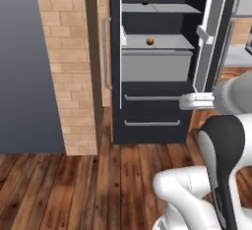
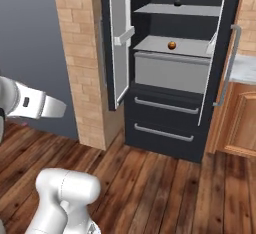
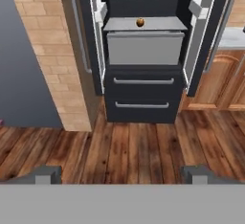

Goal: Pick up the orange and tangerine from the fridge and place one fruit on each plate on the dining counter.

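In the left base view, the fridge [image 1: 152, 101] stands open between a brick pillar [image 1: 66, 67] and a wood cabinet. One small orange fruit [image 1: 150, 41] lies on the pale shelf just above the grey drawer [image 1: 155, 64]. A second, darker small thing [image 1: 144, 1] sits on the shelf above; it is too small to tell what it is.

In the right base view, the same fruit [image 2: 172, 45] rests on the lower shelf, near the middle.

In the hand view, the claw [image 3: 122, 174] hangs over the wooden floor [image 3: 124, 146], well apart from the fridge, its two tips spread wide and holding nothing. The fruit [image 3: 140, 22] shows on the shelf ahead.
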Controlling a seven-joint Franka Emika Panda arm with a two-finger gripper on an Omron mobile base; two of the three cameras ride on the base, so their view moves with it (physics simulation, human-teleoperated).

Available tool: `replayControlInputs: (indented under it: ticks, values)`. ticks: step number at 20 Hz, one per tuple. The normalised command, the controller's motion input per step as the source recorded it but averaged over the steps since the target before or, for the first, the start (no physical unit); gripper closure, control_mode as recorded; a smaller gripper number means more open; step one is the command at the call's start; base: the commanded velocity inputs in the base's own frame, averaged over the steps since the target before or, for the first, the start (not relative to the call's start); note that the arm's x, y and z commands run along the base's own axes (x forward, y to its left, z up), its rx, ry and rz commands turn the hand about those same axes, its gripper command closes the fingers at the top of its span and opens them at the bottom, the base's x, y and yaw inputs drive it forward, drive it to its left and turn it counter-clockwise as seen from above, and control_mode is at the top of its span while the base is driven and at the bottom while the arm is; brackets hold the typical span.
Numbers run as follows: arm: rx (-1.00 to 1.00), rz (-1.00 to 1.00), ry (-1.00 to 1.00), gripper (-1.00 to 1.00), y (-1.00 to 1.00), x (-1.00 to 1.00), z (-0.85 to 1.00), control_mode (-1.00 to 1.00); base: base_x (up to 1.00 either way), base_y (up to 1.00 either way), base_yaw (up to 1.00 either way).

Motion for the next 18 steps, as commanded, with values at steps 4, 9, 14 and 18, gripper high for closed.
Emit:
replayControlInputs:
  ticks: [4,9,14,18]
  values:
    - [0.0,0.0,0.0,-1.0,0.0,0.0,0.0,1.0,0.44,-0.58,-0.01]
    - [0.0,0.0,0.0,-1.0,0.0,0.0,0.0,1.0,0.9,-0.05,-0.01]
    - [0.0,0.0,0.0,-1.0,0.0,0.0,0.0,1.0,1.0,0.0,0.0]
    - [0.0,0.0,0.0,-1.0,0.0,0.0,0.0,1.0,0.86,0.0,-0.06]
